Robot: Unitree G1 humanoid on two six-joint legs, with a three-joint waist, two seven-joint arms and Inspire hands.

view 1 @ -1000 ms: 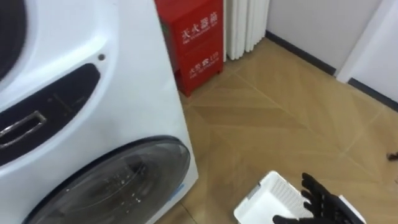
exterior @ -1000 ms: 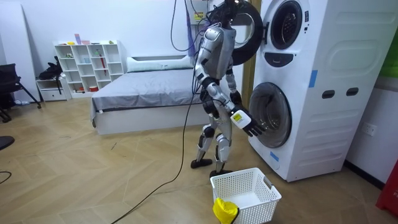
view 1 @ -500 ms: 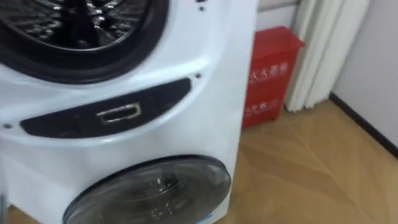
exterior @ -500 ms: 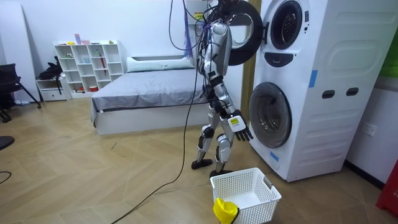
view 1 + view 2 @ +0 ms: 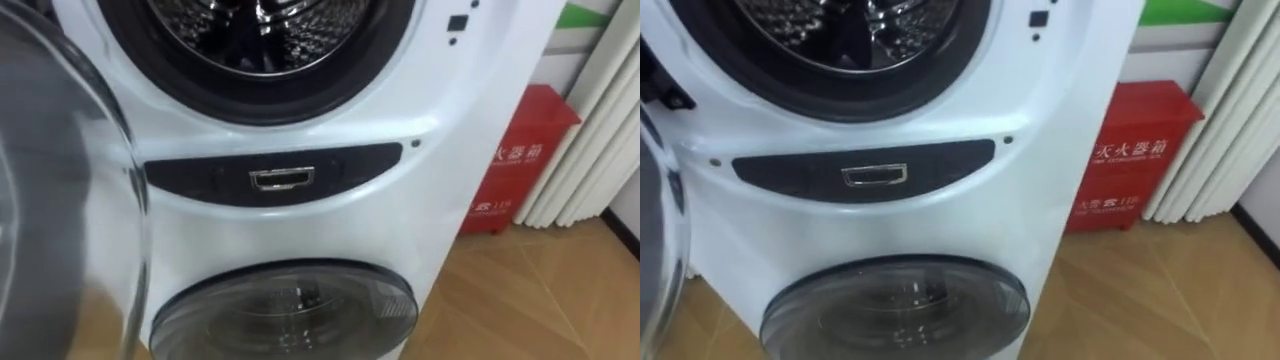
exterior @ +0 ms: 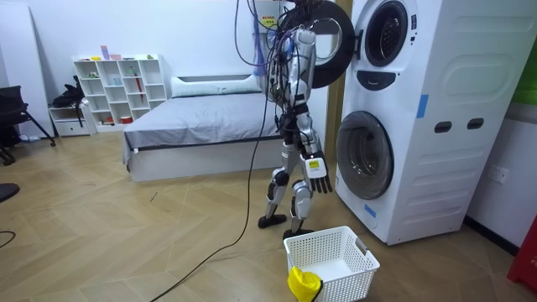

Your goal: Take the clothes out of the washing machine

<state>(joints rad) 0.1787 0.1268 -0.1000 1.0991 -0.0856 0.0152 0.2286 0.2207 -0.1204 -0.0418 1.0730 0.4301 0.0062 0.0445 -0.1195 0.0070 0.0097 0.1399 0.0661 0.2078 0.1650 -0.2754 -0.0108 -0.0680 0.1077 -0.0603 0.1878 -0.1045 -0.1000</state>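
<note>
Before the washers (image 6: 436, 84), the view has been raised to the open upper drum (image 5: 262, 30) and the right hand (image 6: 318, 174) lowered, fingers loose, empty; a yellow cloth (image 6: 304, 283) lies against the outside of the near basket (image 6: 344, 252), and another reach is expected.

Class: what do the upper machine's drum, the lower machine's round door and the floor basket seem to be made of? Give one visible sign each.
Drum: probably stainless steel, shiny grey with rows of small holes. Lower door: dark tinted glass or clear plastic, glossy, with reflections; which, I cannot tell. Basket: likely white moulded plastic, with latticed walls.
</note>
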